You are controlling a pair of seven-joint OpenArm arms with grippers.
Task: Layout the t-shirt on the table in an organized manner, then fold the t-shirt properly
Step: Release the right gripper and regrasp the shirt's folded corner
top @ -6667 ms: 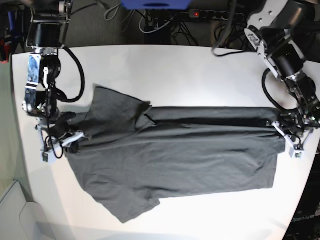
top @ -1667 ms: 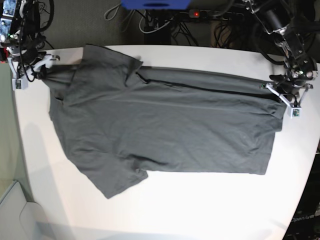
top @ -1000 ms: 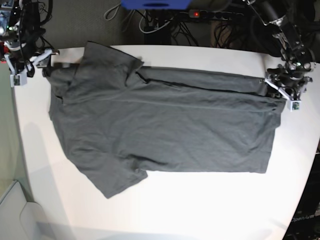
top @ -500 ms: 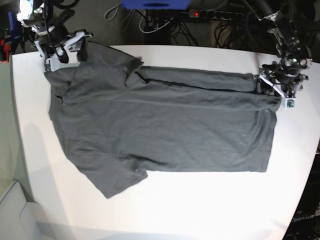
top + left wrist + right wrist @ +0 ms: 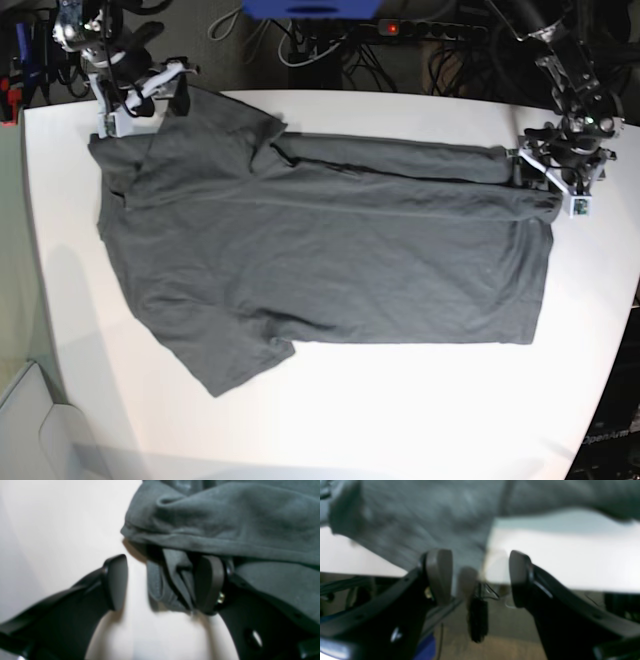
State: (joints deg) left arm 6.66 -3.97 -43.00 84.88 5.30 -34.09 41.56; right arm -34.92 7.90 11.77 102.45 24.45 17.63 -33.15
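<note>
Left wrist view: my left pincer is standing released, one pad on bare table, the other tucked against a bunched hem of the t-shirt.

Right wrist view: my right pincer is gaping, grasping nothing, hanging over the table's edge beside blurred grey cloth.

Base view: the t-shirt is lying spread across the table, both pincers sitting at its far corners.

The right gripper has let go of the t-shirt — fingers parted, swung inward.

Grey t-shirt flat across white table
</note>
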